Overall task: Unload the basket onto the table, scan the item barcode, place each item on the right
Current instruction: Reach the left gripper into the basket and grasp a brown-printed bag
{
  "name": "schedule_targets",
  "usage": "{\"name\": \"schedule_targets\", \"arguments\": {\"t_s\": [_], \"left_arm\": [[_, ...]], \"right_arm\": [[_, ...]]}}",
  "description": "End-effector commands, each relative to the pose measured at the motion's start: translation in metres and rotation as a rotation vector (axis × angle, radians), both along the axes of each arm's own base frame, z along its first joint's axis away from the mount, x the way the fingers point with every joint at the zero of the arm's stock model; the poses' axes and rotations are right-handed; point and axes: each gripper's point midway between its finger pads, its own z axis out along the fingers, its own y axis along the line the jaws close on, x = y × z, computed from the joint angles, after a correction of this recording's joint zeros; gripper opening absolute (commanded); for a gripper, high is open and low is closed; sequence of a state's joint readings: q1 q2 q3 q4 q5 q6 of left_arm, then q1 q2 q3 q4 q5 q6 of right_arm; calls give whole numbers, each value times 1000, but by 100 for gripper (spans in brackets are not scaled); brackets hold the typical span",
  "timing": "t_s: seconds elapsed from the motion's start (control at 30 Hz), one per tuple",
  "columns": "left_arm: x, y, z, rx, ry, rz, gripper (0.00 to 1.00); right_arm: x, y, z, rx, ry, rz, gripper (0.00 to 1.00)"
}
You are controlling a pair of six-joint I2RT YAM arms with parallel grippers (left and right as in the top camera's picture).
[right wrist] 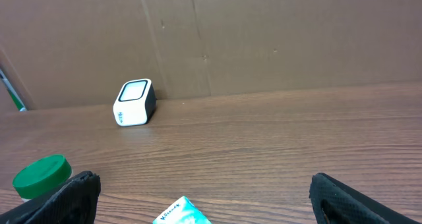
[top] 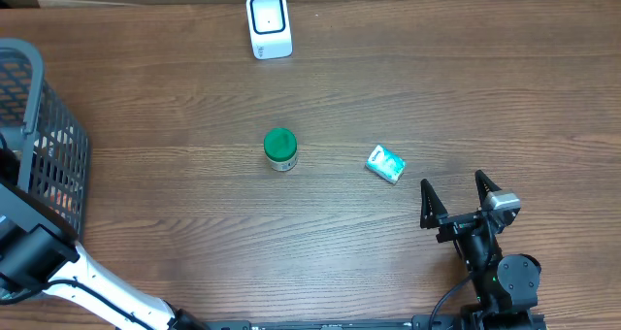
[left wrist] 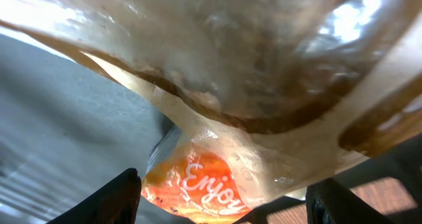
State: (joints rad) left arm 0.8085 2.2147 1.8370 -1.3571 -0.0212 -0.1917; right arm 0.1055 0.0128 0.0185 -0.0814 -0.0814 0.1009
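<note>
Left claw (left wrist: pixel 224 199) straddles a bag (left wrist: pixel 198 178), apparently in the basket (top: pixel 44 126); grip cannot be confirmed. Right claw (top: pixel 451 181) stands released above the tabletop (top: pixel 175 223). Current step is probably pickup. Next: lift, then present the barcode to the scanner (top: pixel 269 24). No barcode is visible.

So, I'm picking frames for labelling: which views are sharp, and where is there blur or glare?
Overhead: evenly lit and sharp, scanner, green-lidded jar and teal packet crisp. Right wrist: sharp too. Left wrist: clear bag pressed close, blurred, glare at upper right.
</note>
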Motion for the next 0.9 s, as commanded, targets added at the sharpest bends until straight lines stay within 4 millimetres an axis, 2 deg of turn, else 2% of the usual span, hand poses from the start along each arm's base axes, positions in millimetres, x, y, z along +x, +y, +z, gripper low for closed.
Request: {"name": "schedule_targets", "arguments": {"t_s": [0.0,0.17,0.43,0.53,0.7,0.87], "left_arm": [[-17,-2,-20,4,89,12,63],[-23,-8,-34,-10,103,14,57],[-22,-8,-34,-12,95,16,9],[-20,-7,-27,-8,96,35,4],[-6,5,10,34,48,53,4],[24,14,69,86,-102,54,4]], "right_arm": [[0,0,-2,4,-3,0,100],[0,0,-2,4,-3,0,100],[0,0,-2,4,-3,0,100],[0,0,-2,4,-3,0,100],[0,0,-2,4,-3,0,100],[0,0,-2,4,-3,0,100]]}}
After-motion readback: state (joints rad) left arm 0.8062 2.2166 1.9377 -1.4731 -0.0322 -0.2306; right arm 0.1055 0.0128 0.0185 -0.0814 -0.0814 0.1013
